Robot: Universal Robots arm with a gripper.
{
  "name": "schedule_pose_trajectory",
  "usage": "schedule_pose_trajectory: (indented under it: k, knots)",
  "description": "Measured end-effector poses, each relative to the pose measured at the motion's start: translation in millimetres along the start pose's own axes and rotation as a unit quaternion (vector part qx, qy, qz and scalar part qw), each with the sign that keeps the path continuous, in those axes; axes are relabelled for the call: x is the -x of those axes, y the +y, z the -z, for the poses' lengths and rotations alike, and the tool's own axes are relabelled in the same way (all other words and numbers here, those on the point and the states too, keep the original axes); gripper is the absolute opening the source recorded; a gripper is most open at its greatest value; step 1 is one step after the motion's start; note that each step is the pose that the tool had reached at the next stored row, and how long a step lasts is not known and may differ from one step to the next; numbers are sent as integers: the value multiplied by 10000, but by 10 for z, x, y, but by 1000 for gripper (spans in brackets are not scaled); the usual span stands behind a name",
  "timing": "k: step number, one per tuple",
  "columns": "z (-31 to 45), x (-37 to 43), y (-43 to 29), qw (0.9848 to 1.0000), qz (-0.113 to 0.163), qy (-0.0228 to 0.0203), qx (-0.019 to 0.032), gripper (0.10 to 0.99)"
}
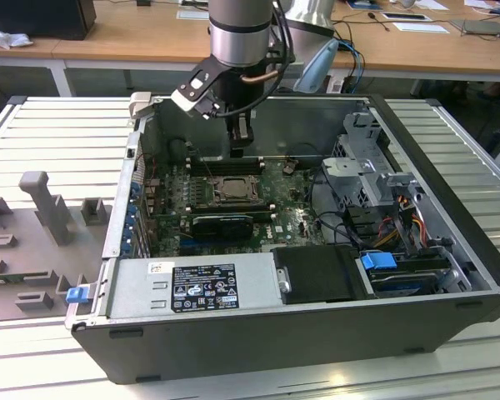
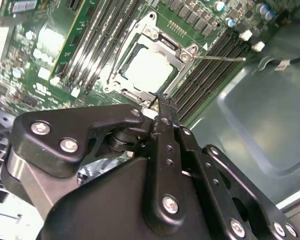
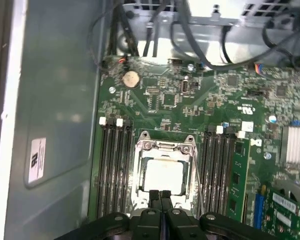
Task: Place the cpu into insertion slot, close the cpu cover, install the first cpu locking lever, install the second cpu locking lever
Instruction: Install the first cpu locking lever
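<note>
My gripper (image 3: 160,194) hangs above the board with its fingers pressed together, holding nothing. The cpu (image 3: 164,175) lies flat in the insertion slot (image 1: 225,190), silvery top up, and the cpu cover (image 3: 165,146) frames it from above. I judge the chip to be light and stiff, but fragile on its underside, so it is best taken by its edges. It is square, so it has no long axis. Its sides run parallel to the memory slots (image 3: 112,170).
</note>
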State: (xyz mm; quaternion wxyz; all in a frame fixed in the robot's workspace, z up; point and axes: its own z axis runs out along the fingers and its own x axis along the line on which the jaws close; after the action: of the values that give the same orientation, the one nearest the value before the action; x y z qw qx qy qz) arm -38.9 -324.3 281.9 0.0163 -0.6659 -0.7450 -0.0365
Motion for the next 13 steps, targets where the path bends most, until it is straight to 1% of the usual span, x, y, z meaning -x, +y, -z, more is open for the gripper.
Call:
schedule_pose_trajectory:
  k: [1, 2, 3, 6, 8, 10, 12, 13]
  knots:
    - [0, 0, 0, 10000, 90, 3, -7, 106]
    - [-3, 0, 0, 9997, 261, 8, -19, 106]
    - [-7, 1, 0, 9993, 377, 12, -27, 106]
    - [-10, 1, -3, 9983, 577, 18, -43, 106]
    - [-11, 1, -4, 9973, 733, 24, -54, 106]
    - [-12, 1, -4, 9958, 916, 30, -67, 106]
    - [-12, 1, -4, 9937, 1114, 36, -82, 106]
    - [-12, 1, -4, 9921, 1248, 41, -91, 106]
